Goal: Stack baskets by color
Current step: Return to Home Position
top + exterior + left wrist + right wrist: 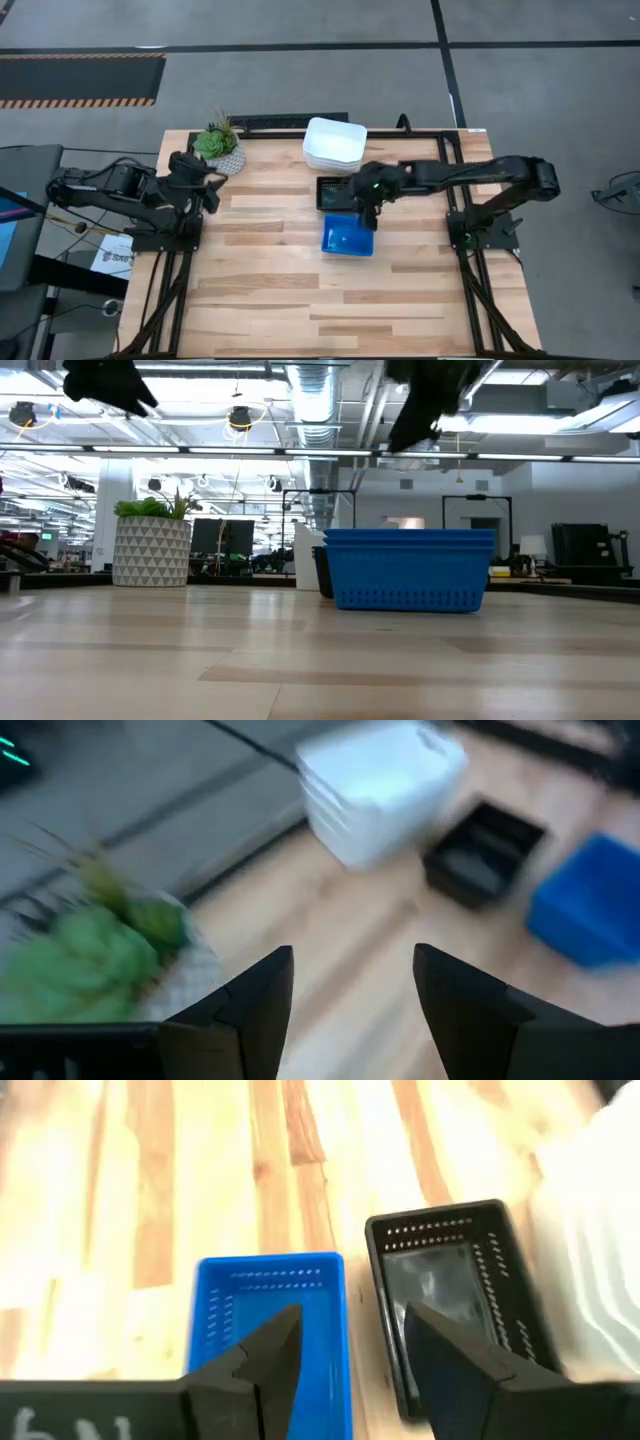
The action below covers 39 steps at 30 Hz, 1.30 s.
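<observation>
Nested white baskets [334,143] stand at the table's far middle. Just nearer lies a black mesh basket [335,192], and nearer still the blue baskets [348,238], which the low view shows nested, rim over rim [410,538]. My right gripper [368,215] hangs open above the gap between blue [270,1295] and black [450,1270], touching neither. My left gripper [212,190] waits open and raised at the table's left, beside the potted plant [218,145]. All baskets rest flat on their bottoms.
The green plant in its patterned pot [150,550] stands at the far left corner. The near half of the wooden table [330,300] shows only bare boards. Both arm bases sit at the left and right edges.
</observation>
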Tool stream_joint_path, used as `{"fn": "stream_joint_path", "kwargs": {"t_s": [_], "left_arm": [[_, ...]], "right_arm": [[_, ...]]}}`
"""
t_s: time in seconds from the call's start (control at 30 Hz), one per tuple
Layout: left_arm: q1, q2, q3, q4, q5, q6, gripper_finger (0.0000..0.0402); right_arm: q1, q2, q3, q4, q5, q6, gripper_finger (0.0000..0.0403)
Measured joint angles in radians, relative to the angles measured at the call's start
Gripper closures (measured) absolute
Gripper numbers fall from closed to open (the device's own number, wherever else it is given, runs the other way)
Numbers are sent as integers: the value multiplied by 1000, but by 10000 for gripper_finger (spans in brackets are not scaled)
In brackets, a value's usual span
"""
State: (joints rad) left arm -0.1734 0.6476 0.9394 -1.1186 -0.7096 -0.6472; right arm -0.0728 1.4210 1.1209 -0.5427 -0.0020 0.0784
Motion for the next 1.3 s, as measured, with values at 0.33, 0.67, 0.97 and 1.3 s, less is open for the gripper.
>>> {"fn": "stream_joint_path", "kwargs": {"t_s": [0.33,0.67,0.97,1.3], "left_arm": [[0,7,1,34,-33,3,204],[-25,-41,-27,265,-153,153,204],[-43,-300,-277,590,-32,310,204],[-42,-582,-578,780,70,317,204]], "right_arm": [[29,-200,254,-301,-1,201,208],[135,-512,-59,94,-34,4,208],[142,-983,-614,498,-24,156,211],[145,-1409,-917,586,-22,200,207]]}}
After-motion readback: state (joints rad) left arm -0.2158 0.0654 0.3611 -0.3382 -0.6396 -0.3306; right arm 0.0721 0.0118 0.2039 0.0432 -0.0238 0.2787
